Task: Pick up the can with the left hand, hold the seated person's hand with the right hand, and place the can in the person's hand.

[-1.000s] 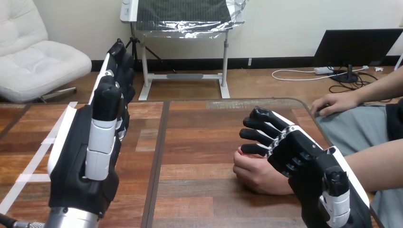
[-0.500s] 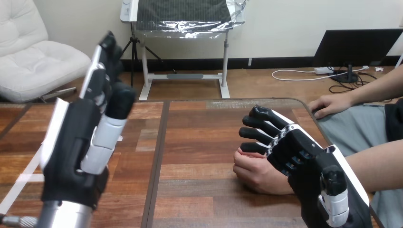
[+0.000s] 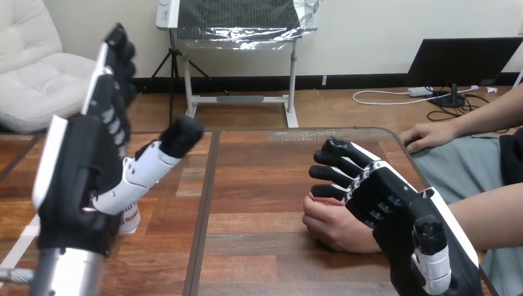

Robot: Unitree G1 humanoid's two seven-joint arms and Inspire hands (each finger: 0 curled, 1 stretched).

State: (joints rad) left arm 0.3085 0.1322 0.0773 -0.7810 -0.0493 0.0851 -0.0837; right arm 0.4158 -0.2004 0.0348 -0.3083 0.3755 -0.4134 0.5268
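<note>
On the wooden table (image 3: 259, 185) the can (image 3: 130, 217) sits at 8 o'clock, partly hidden behind the left hand (image 3: 80, 166), which is up, fingers straight, holding nothing. At 4 o'clock the right hand (image 3: 382, 197) lies over the person's hand (image 3: 333, 225), fingers relaxed, not closed round it.

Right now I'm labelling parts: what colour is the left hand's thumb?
On the left hand, the thumb is white with a black tip; head view.

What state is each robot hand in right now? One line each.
Left hand: open, raised, holding nothing.
Right hand: open, fingers relaxed over the person's hand.
</note>
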